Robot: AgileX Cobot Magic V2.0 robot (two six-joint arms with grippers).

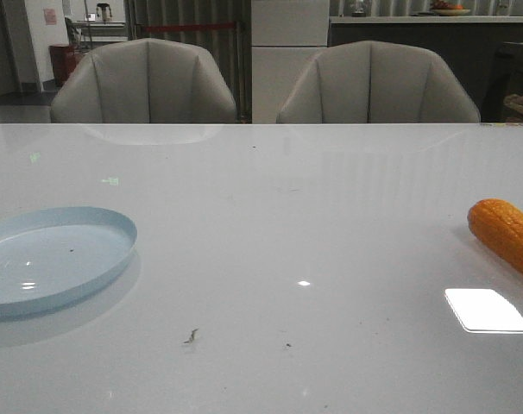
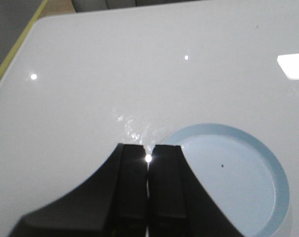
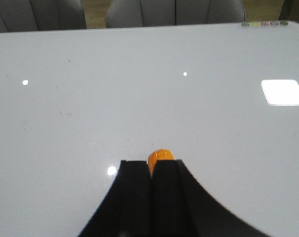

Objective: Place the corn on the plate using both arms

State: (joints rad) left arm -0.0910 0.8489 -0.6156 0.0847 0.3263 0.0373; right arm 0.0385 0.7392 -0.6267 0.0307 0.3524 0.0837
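Observation:
The orange corn (image 1: 508, 234) lies on the white table at the far right, partly cut off by the frame edge. The pale blue plate (image 1: 113, 228) sits at the left, with nothing on it. Neither gripper shows in the front view. In the left wrist view my left gripper (image 2: 148, 148) is shut and empty, above the table beside the plate's rim (image 2: 268, 163). In the right wrist view my right gripper (image 3: 150, 163) is shut; only the corn's end (image 3: 161, 155) shows past the fingertips, and the fingers hide the rest.
Two grey chairs (image 1: 145, 82) (image 1: 378, 82) stand behind the table's far edge. A bright light reflection (image 1: 486, 310) lies on the glossy table near the corn. A small dark mark (image 1: 191, 336) is on the table in front.

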